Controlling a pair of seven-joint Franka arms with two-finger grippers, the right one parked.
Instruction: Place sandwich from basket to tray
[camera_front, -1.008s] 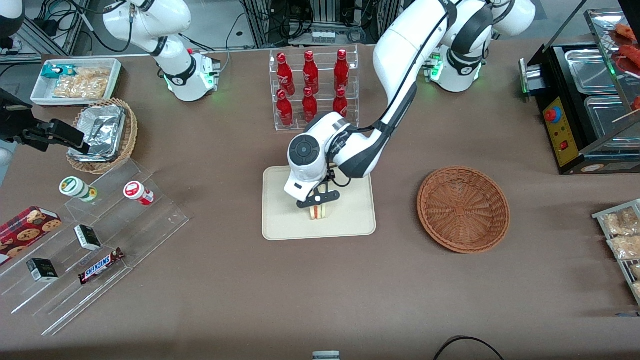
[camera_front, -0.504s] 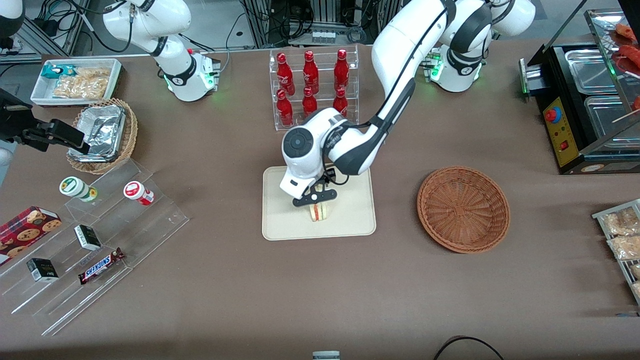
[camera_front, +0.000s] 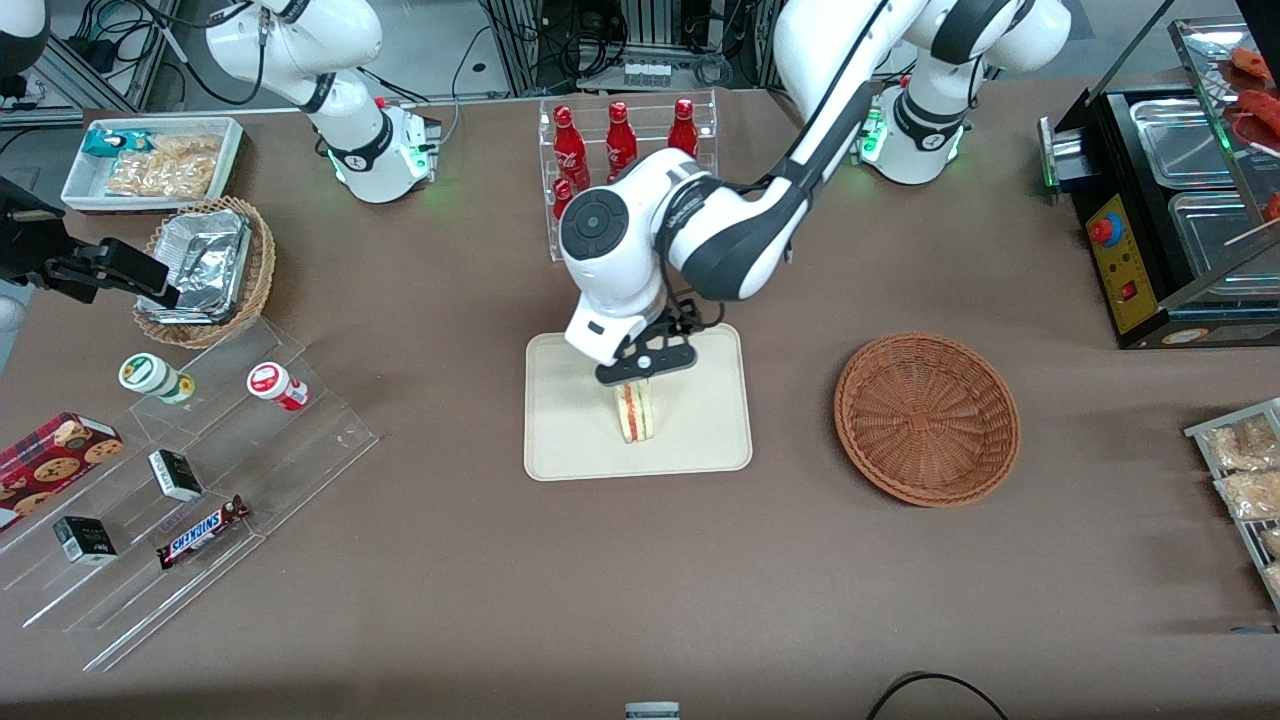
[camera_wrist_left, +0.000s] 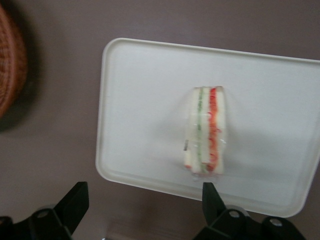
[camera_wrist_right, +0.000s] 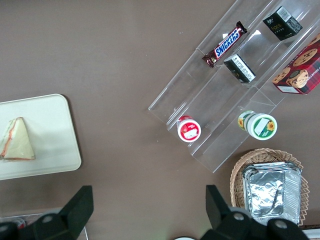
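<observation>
The gripper hangs above the tray, fingers spread wide and holding nothing. Under it the sandwich, a pale wedge with red and green layers, stands on its edge near the middle of the smooth cream tray, clear of the rim. The tray lies flat on a matte brown desk. The round reddish-brown woven basket sits toward the working arm's end, apart from the tray, with nothing in it.

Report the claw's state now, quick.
Claw: open, holding nothing, above the sandwich standing on the tray.
</observation>
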